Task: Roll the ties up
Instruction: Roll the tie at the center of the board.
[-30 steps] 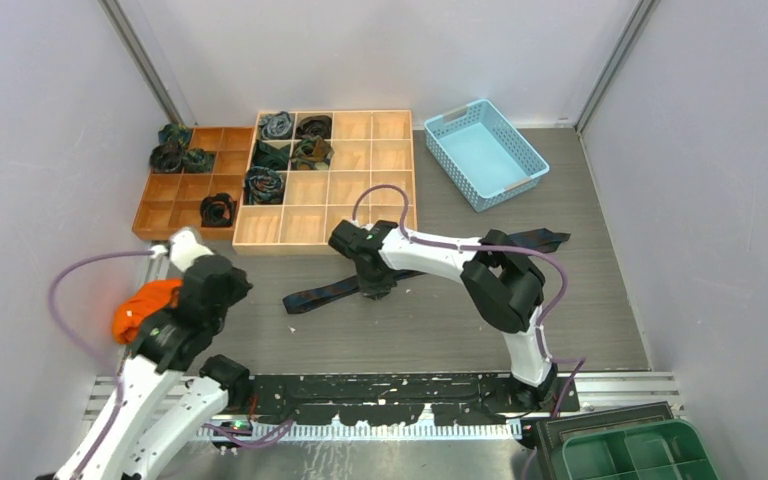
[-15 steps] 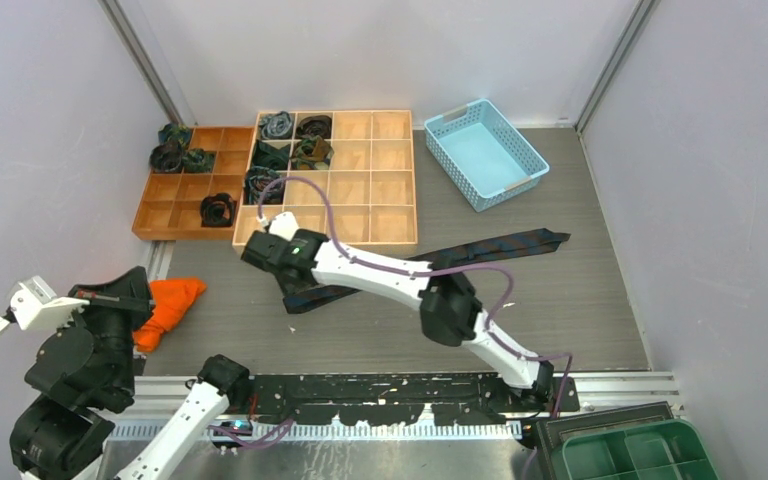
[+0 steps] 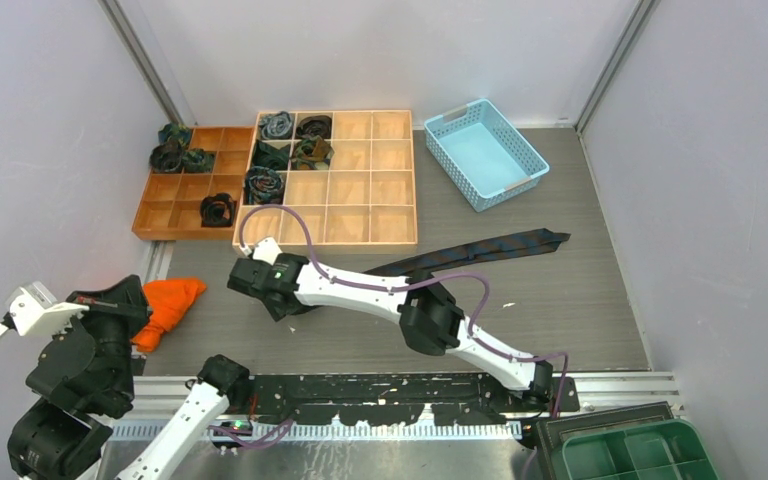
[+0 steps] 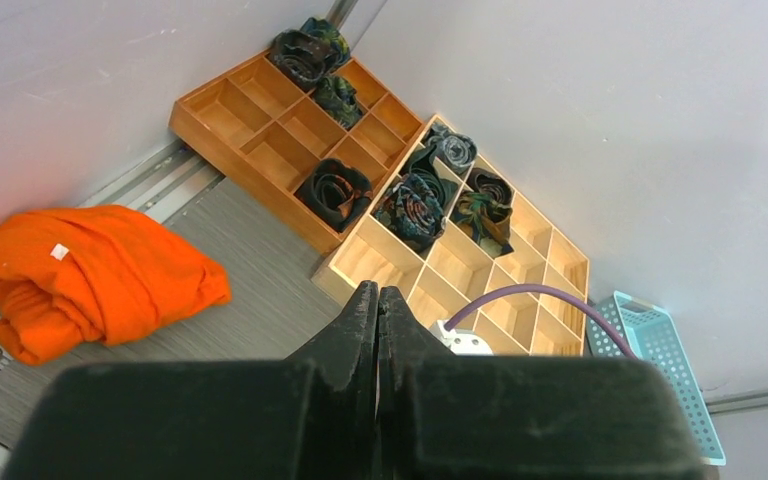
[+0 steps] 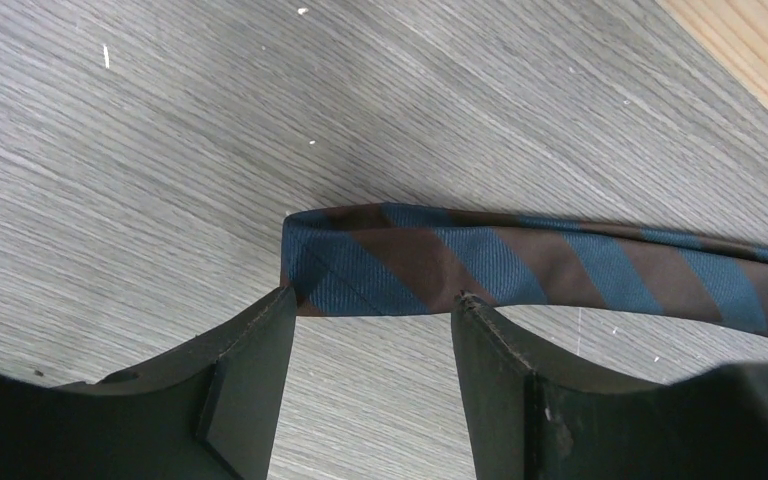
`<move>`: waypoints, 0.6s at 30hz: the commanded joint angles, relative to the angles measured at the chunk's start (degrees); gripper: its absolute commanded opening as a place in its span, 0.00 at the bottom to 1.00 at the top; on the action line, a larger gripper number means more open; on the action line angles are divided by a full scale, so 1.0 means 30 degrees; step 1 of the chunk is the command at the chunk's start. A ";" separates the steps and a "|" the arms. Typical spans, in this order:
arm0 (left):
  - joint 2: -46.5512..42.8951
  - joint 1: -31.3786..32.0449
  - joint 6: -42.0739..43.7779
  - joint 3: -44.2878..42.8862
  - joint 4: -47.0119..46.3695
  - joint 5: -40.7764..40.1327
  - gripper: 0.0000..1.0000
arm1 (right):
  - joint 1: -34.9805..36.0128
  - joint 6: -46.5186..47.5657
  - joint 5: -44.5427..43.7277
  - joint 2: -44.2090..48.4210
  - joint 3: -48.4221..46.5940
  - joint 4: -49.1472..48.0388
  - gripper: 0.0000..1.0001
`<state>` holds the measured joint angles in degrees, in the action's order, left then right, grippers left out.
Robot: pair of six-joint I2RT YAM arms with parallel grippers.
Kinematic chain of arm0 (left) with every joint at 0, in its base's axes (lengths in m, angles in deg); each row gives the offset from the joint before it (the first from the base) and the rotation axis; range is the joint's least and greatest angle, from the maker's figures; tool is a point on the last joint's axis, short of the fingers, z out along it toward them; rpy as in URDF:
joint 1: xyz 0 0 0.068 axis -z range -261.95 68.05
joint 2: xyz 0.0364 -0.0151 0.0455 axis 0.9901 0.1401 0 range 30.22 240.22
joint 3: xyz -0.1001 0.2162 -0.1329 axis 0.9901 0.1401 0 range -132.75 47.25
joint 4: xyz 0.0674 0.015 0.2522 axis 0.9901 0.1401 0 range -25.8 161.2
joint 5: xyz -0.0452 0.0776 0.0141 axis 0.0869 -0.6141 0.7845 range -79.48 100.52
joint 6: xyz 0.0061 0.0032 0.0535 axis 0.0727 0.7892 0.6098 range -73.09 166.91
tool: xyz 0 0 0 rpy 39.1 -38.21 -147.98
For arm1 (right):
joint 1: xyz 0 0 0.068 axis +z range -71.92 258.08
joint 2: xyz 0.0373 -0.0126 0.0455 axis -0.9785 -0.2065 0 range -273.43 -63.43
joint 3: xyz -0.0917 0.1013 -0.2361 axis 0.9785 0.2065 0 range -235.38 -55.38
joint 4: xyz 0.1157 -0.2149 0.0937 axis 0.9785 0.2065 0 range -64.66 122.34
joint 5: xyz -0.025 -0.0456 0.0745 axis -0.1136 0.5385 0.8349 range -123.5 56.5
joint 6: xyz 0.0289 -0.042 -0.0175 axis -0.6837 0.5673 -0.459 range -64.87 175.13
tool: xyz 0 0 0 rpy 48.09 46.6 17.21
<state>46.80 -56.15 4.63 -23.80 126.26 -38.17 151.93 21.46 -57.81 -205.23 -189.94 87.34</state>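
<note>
A long dark striped tie [image 3: 500,244] lies flat on the table, running from the middle right toward the left. Its folded end shows blue and brown stripes in the right wrist view [image 5: 440,265]. My right gripper [image 5: 375,300] is open, its fingertips at that end, one on each side, just above the table; from the top it sits at the tie's left end [image 3: 272,298]. My left gripper [image 4: 378,296] is shut and empty, raised at the near left, apart from the tie. Several rolled ties [image 3: 264,185] fill compartments of the wooden organizers [image 4: 415,198].
Two wooden grid organizers [image 3: 365,190] [image 3: 172,205] stand at the back left. An orange cloth [image 3: 167,304] [image 4: 90,275] lies by the left arm. A light blue basket [image 3: 485,152] is at the back right, a green bin [image 3: 640,452] at the near right corner.
My right gripper has slid left along the tie to its folded left end. My left arm has pulled back from the orange cloth to the near left and then stayed there.
</note>
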 commanded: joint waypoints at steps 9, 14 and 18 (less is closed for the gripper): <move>-0.0318 0.0055 0.0539 0.0350 -0.0278 -0.0389 0.03 | 0.0698 0.0673 0.0038 0.0198 -0.0646 -0.1495 0.63; -0.0415 0.0237 0.0501 0.0601 -0.0296 -0.0444 0.04 | 0.0699 0.0620 -0.0279 -0.0434 -0.0800 -0.1520 0.58; -0.0608 0.0384 0.0528 0.0827 -0.0355 -0.0506 0.05 | 0.0514 0.0661 -0.0622 -0.1042 -0.0909 -0.1604 0.51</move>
<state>46.06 -55.53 5.41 -21.76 126.26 -38.19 154.03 23.06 -57.77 -206.47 -190.14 83.69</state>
